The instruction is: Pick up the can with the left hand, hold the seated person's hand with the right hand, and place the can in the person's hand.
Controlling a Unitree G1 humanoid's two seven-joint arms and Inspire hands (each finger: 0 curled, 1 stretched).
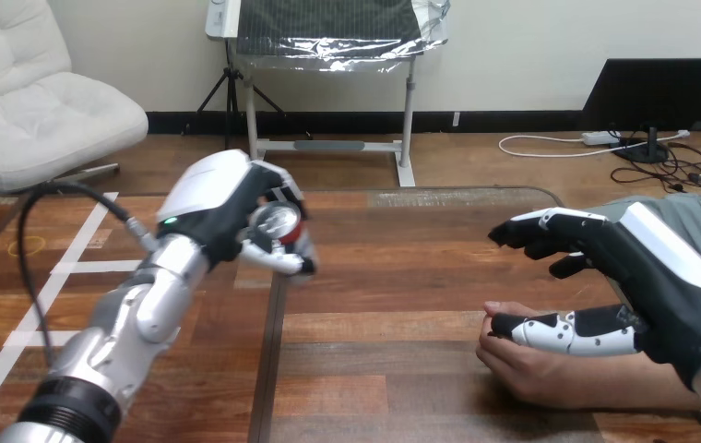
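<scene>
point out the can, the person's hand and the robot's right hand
can point(279, 222): head view, on its silver top.
person's hand point(527, 365): head view, on the bare side resting on the table.
right hand point(635, 277): head view, on its black palm side.

Even, fairly bright light, seemingly from overhead. The wooden surface point(402, 277) carries a soft sheen at the frame's centre. The left hand point(218, 198) shows a highlight on its white shell, and the can point(278, 222) glints at its top. A faint shadow lies under the person's hand point(524, 360), lower right.
</scene>
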